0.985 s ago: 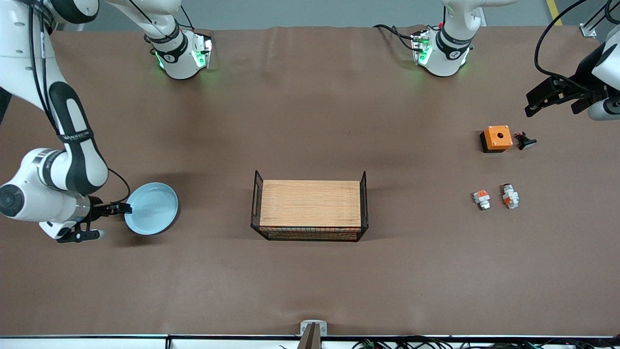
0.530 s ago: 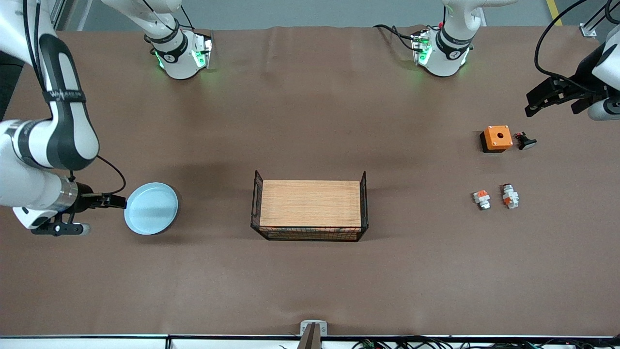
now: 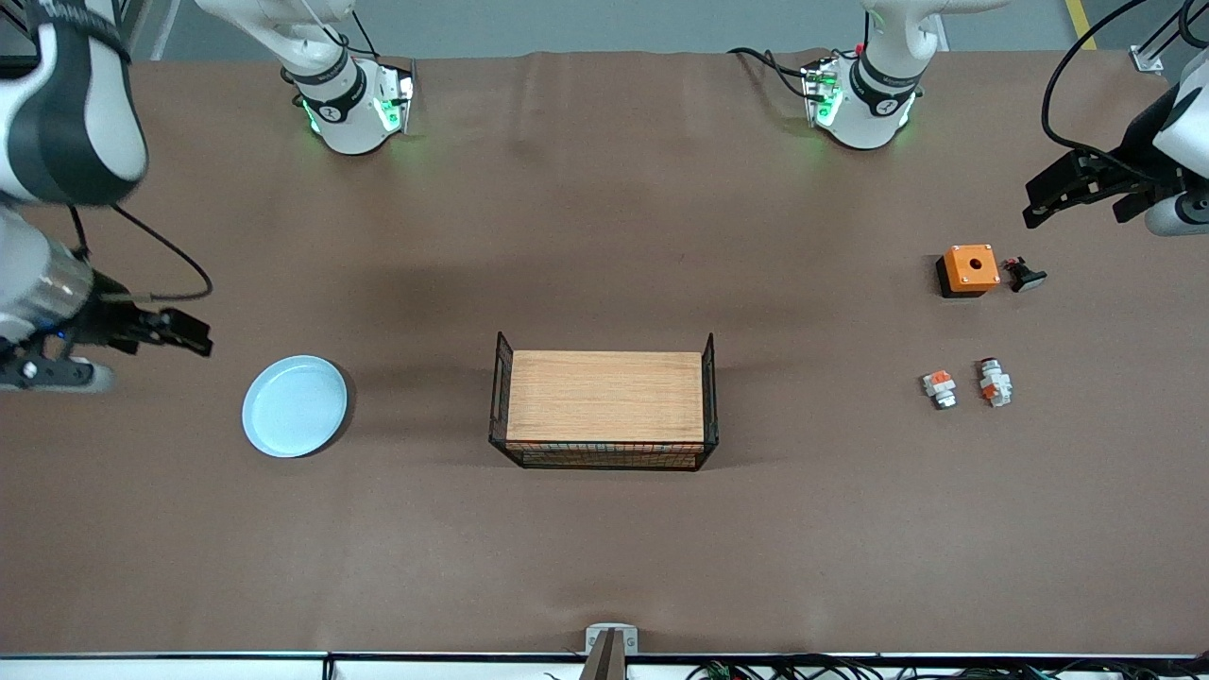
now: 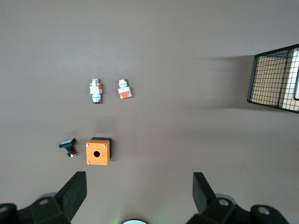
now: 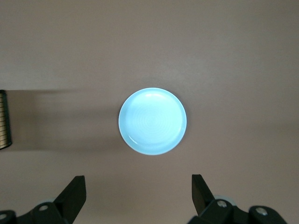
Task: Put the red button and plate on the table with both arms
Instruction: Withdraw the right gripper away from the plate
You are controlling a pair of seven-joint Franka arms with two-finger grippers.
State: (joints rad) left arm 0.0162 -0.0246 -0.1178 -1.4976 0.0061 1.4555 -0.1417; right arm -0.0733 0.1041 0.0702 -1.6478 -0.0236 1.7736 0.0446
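Observation:
The pale blue plate (image 3: pixel 295 406) lies flat on the brown table (image 3: pixel 604 236) toward the right arm's end; it also shows in the right wrist view (image 5: pixel 153 121). My right gripper (image 3: pixel 194 335) (image 5: pixel 138 196) is open and empty, up in the air beside the plate. The red button (image 3: pixel 994 382), white with orange marks and a dark cap, lies on the table toward the left arm's end, also in the left wrist view (image 4: pixel 96 90). My left gripper (image 3: pixel 1044 198) is open and empty, waiting above the table near the orange box (image 4: pixel 140 196).
A wire basket with a wooden board (image 3: pixel 604 401) stands mid-table. An orange box with a round hole (image 3: pixel 969 269), a small black piece (image 3: pixel 1025 276) and a white-grey piece with a square orange top (image 3: pixel 939 387) lie near the red button.
My right gripper has let go of the plate's rim, opened, and pulled back and up away from it. The plate now lies flat. The left arm has not moved.

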